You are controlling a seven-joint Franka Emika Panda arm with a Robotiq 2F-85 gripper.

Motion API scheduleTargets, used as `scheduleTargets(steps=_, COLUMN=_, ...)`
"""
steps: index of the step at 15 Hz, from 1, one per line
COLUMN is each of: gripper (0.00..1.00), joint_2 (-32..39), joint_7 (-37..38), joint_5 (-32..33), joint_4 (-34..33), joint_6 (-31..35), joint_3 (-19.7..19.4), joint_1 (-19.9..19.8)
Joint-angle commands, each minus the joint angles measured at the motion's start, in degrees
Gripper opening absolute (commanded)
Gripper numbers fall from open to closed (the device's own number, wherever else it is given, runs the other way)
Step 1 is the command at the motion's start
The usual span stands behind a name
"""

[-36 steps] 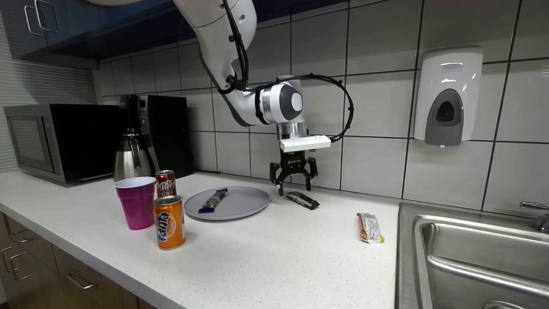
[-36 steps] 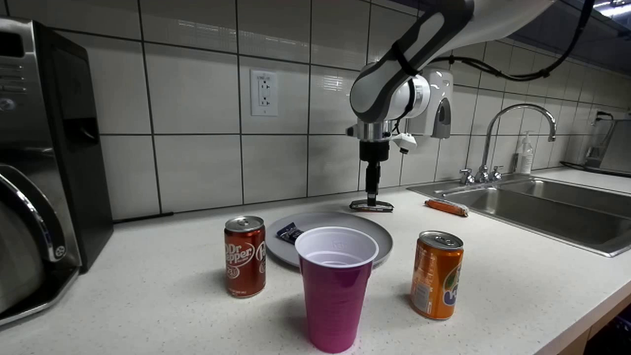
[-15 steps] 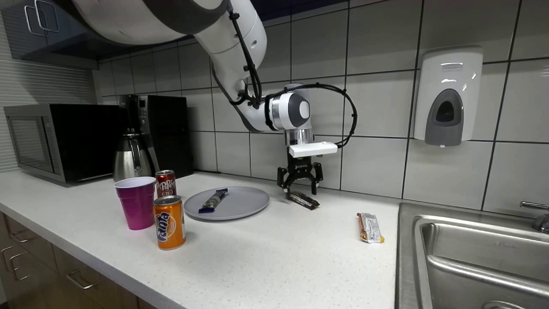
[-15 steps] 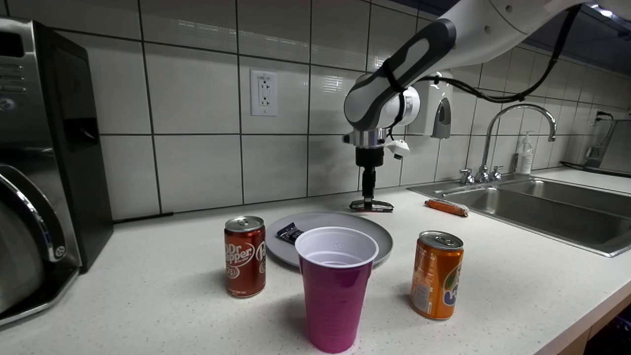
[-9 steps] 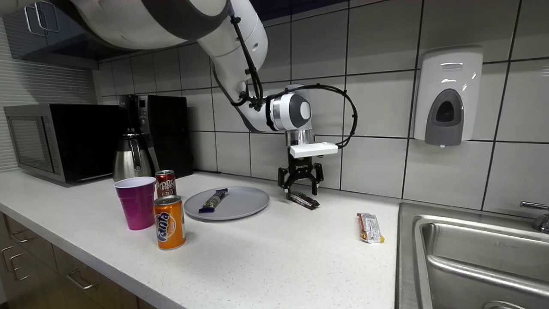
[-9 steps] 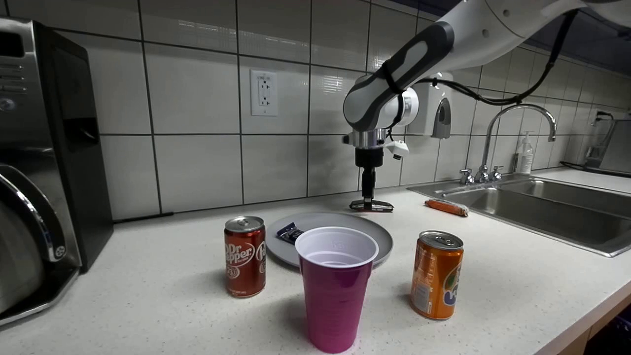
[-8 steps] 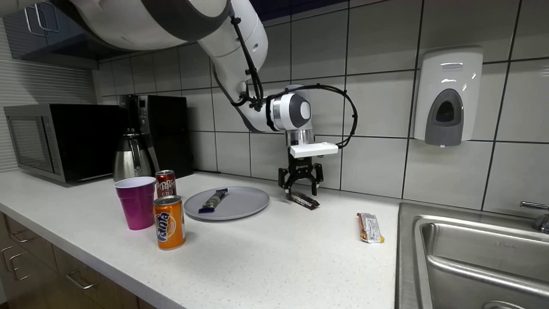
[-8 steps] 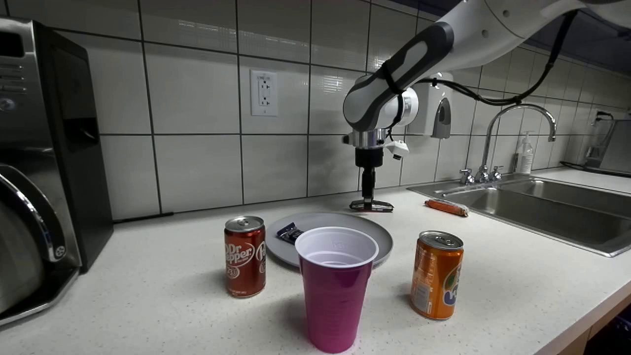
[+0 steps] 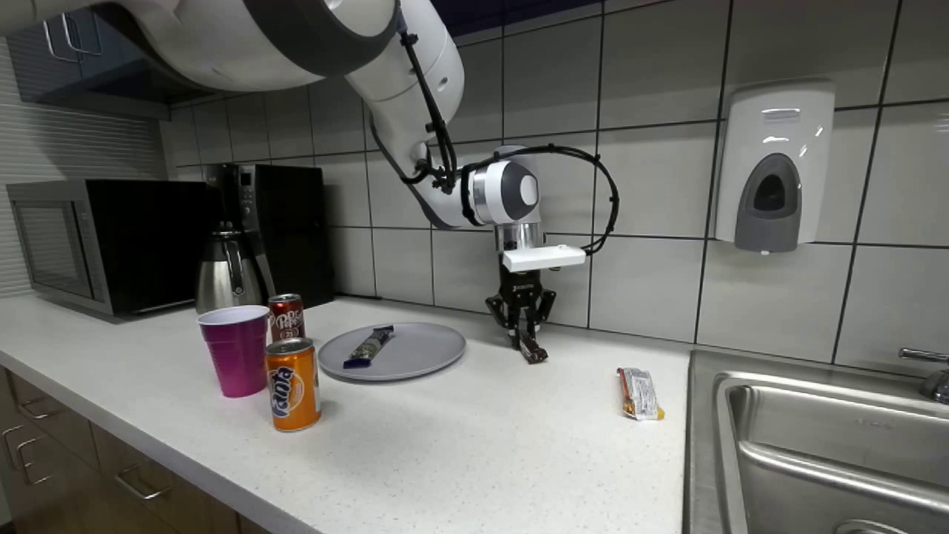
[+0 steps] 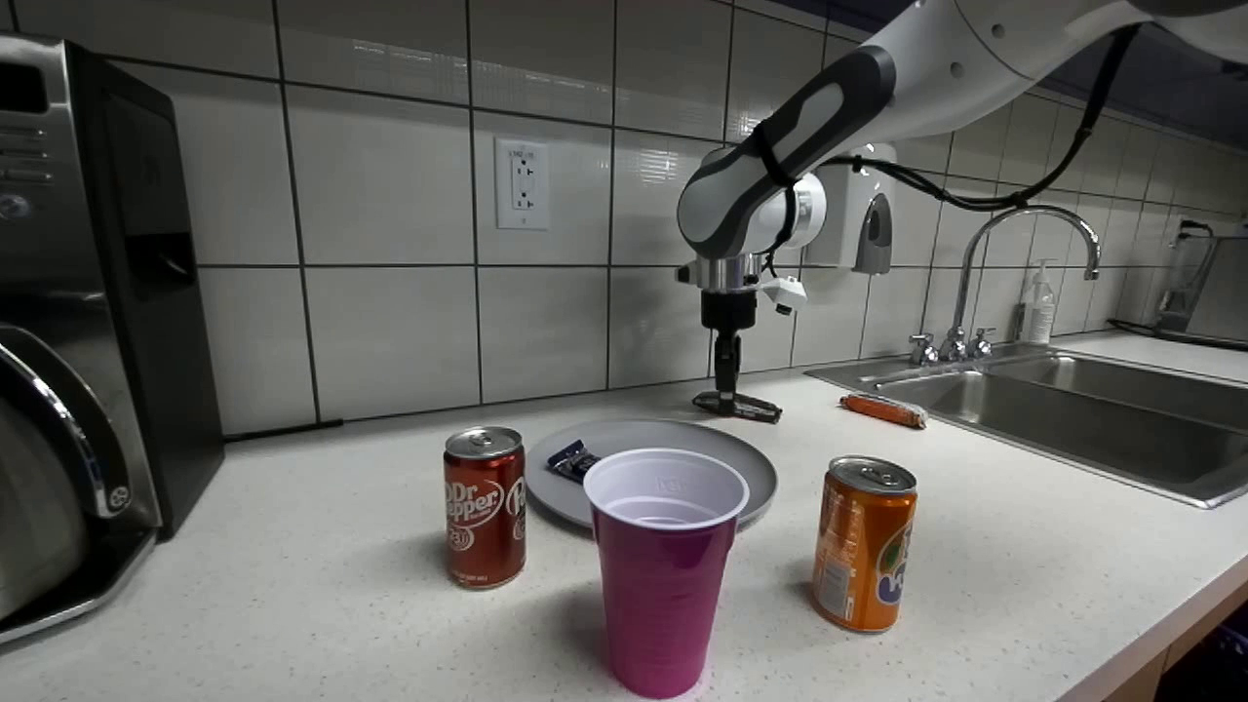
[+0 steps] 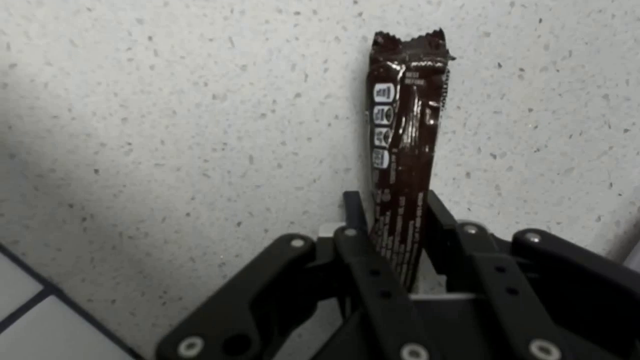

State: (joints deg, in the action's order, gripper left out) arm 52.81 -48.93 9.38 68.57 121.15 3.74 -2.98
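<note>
My gripper [image 11: 392,200] is down at the counter, its jaws drawn in around a dark brown wrapped bar [image 11: 407,115]. In the wrist view the right finger [image 11: 440,220] appears to touch the wrapper, while a thin gap shows beside the tip of the left finger [image 11: 354,210]; whether the bar is firmly gripped cannot be told. The bar lies lengthwise between the fingers, with its near end hidden among them. Both exterior views show the gripper [image 9: 523,340] upright over the bar [image 10: 756,408], which still appears to rest on the counter.
A grey plate [image 9: 426,352] bearing a blue-wrapped bar [image 9: 368,346] lies beside the gripper. Farther along stand a magenta cup [image 9: 236,352], a Fanta can [image 9: 293,389] and a Dr Pepper can [image 10: 485,517]. An orange-silver bar [image 9: 641,393] lies near the sink [image 9: 700,445]. Tiled wall [image 9: 645,289] rises close behind.
Early on the gripper lowered and shifted slightly toward the bar. Within the last half second its jaws have narrowed a lot, and the bar has turned a little between them.
</note>
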Motion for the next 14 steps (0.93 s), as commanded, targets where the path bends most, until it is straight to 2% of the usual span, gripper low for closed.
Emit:
scheduleTargets(steps=1, gripper=0.03, joint_2=0.6, joint_7=-1.7, joint_5=-0.2, joint_4=-2.2, joint_6=-1.8, joint_3=0.5, joint_1=-0.4)
scheduleTargets(steps=2, gripper=0.00, joint_2=0.4, joint_7=-1.7, joint_5=-0.1, joint_4=-2.1, joint_6=-1.6, joint_3=0.5, joint_1=-0.4)
scheduleTargets(steps=3, gripper=0.04, joint_2=0.2, joint_7=-1.7, joint_5=-0.1, joint_4=-2.0, joint_6=-1.4, joint_3=0.5, joint_1=-0.3)
scheduleTargets(steps=14, gripper=0.04, joint_2=-3.4, joint_7=2.0, joint_5=-0.2, joint_4=0.3, joint_6=-1.9, joint_3=0.2, joint_1=1.7)
